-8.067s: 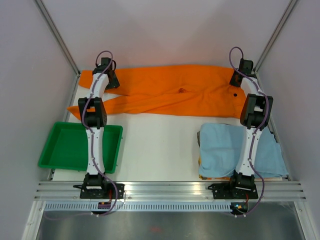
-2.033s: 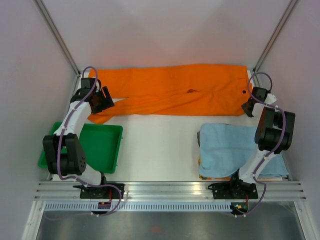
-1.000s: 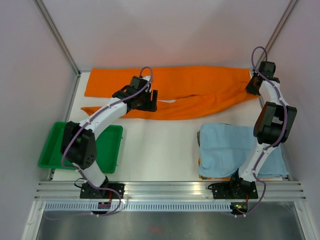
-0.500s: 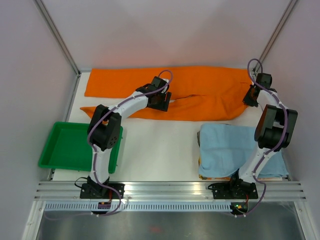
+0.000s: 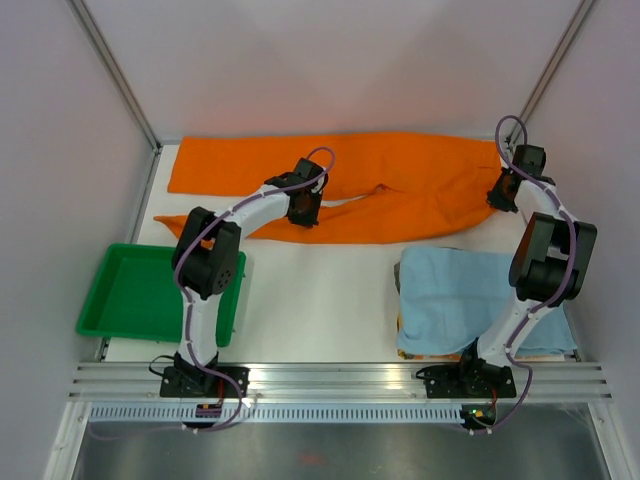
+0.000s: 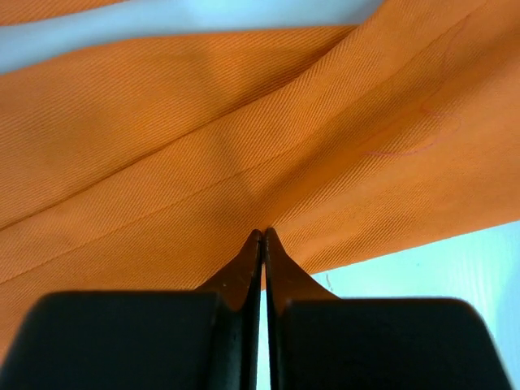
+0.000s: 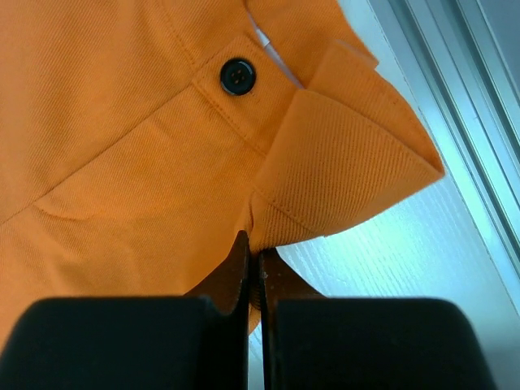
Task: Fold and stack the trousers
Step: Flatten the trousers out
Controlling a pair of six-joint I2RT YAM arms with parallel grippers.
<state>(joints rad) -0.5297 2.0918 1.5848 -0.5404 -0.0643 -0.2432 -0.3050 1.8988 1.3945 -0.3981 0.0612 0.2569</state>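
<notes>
Since the left fingers [image 6: 242, 280] and right fingers [image 7: 234, 280] are both pinched tight on the orange trousers [image 5: 400, 165], they should lift together, slowly, keeping the cloth flat.

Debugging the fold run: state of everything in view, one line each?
trousers: laid out along the far edge, legs parted, unfolded.
left gripper: shut, pinching a trouser leg's edge.
right gripper: shut, pinching the waistband corner.
green tray: empty.
light blue cloth: folded, lying flat.
</notes>
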